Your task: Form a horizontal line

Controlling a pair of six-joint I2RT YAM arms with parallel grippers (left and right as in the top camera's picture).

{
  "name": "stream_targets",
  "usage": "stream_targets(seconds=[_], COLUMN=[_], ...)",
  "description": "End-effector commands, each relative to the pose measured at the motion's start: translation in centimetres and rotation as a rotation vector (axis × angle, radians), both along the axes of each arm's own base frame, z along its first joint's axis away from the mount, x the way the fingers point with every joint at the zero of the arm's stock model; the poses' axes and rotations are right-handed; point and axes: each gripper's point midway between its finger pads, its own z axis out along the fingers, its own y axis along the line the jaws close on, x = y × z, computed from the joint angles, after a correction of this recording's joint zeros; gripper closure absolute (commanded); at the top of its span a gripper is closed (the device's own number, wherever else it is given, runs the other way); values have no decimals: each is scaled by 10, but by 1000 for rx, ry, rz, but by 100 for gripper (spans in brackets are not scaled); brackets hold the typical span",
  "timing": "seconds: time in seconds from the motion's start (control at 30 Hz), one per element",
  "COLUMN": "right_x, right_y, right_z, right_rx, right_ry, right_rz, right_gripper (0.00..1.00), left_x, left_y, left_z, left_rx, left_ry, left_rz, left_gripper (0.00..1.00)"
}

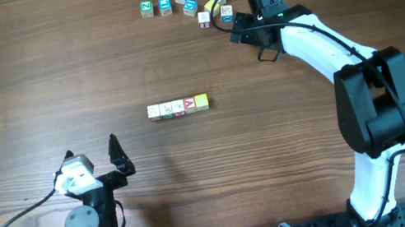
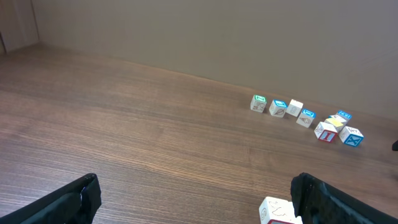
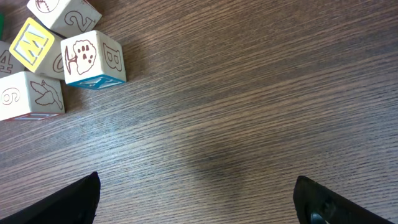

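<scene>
Where the brown, fine-grained wooden bench ends at its far edge, a plain beige wall rises behind it. At the near left, the black left tool stands wide open and empty. Mid-bench lies the straight row of small pale wooden letter cubes, edge to edge, its right end yellow. Farther back, right of centre, a loose scatter of similar square-edged cubes, several blue-faced, sits just beside the black right tool, which is also spread wide and grips nothing.
</scene>
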Motion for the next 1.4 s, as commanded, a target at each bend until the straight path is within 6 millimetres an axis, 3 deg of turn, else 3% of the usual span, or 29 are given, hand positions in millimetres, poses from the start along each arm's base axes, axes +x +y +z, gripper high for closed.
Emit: stream_targets(seconds=[0.0,0.93,1.0,1.07,1.23,1.37], right_x=[-1,0,1,2,-11,-42], right_y=[-3,-2,1,7,13,3], right_z=[-9,-4,10,41,175,273], right_rx=[-23,-20,-12,6,88,151], right_ry=[12,2,-25,-86,-348,-551], right_rz=[-7,-7,-2,9,24,22], right_gripper=[0,0,0,0,0,0], left_x=[0,0,0,0,0,0], left_y=[0,0,0,0,0,0], left_z=[-3,-3,-3,-3,-3,-3], left_rx=[20,20,20,20,20,20], left_ry=[12,12,12,12,12,12], left_rz=[-7,-8,-7,-8,-8,-7], left_gripper=[0,0,0,0,0,0])
